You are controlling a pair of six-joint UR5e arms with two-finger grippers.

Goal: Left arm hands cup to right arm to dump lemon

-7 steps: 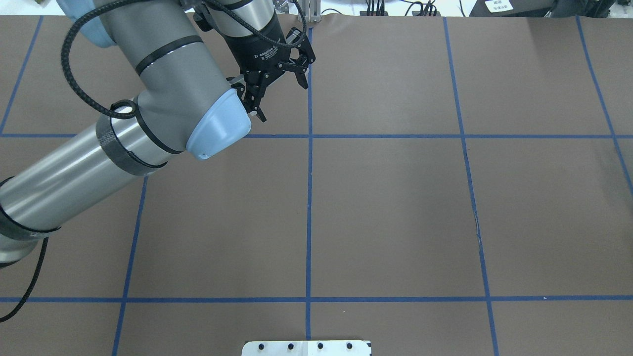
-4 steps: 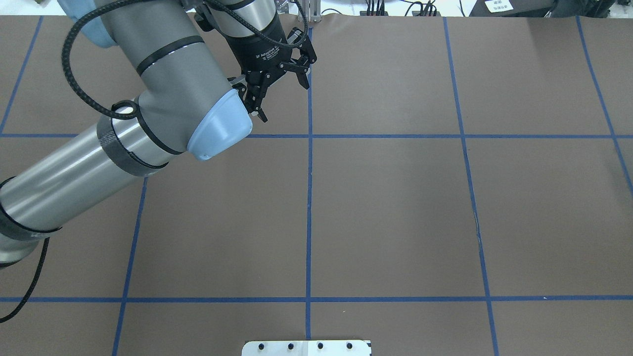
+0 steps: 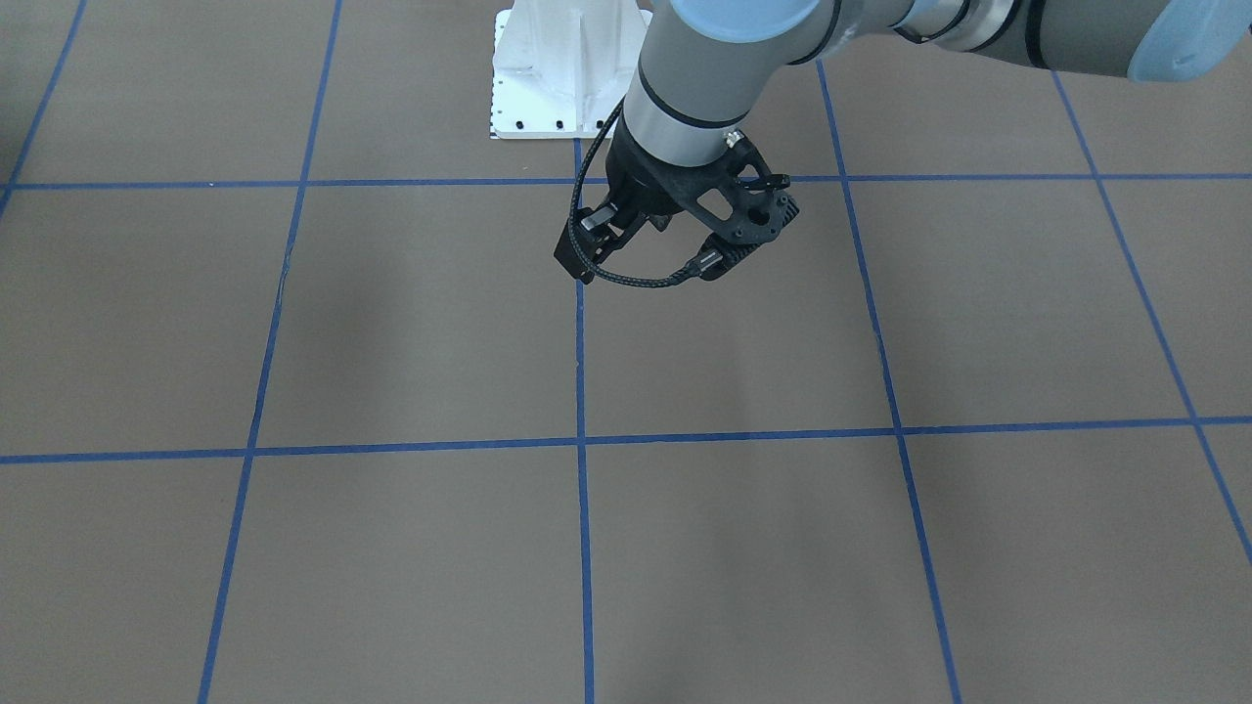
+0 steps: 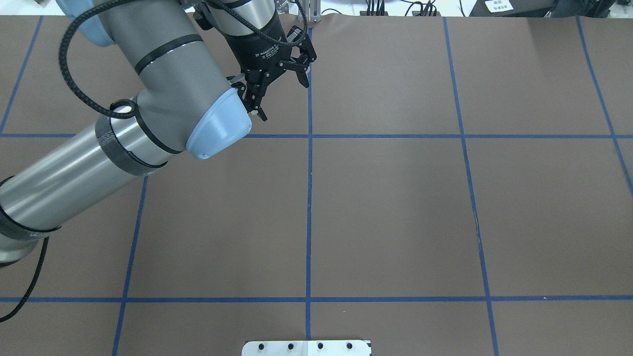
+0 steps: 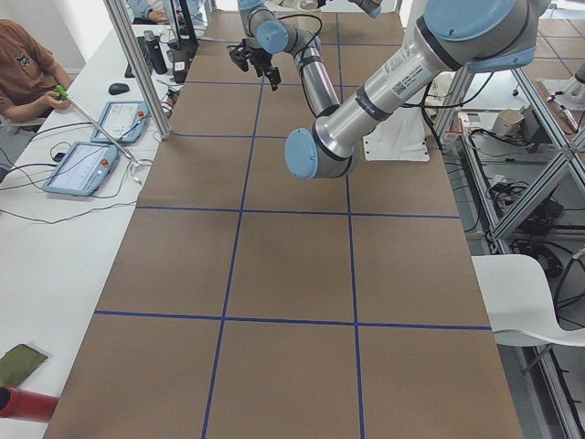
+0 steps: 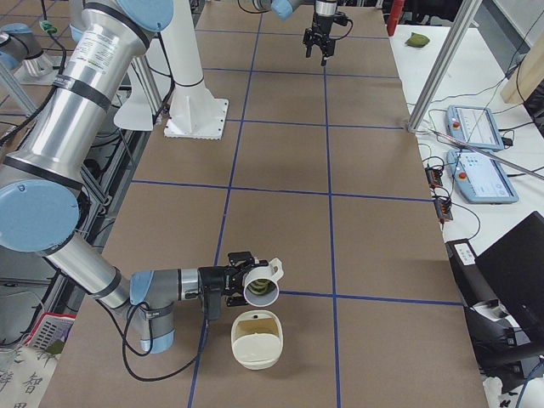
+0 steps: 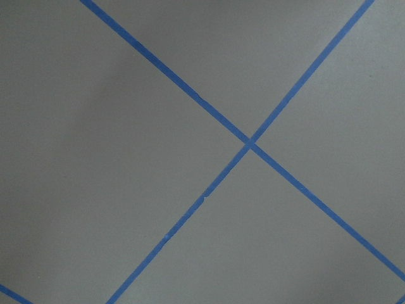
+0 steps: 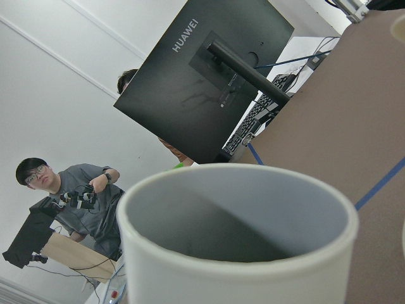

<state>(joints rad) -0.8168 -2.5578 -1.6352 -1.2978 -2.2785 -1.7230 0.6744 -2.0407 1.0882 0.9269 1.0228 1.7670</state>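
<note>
My left gripper hangs open and empty over the table's far middle, above a blue tape line; it is small and far in the exterior right view. The left wrist view holds only table and crossing tape. Near the table's end, the cup is off the table at the tip of my right gripper, tipped on its side with its mouth turned toward a cream container below. A yellow-green lemon shows in the cup's mouth. The cup's rim fills the right wrist view. The right gripper is closed on the cup.
The brown table carries a blue tape grid. The white robot base plate sits at the near edge. People sit at side desks with tablets and a monitor.
</note>
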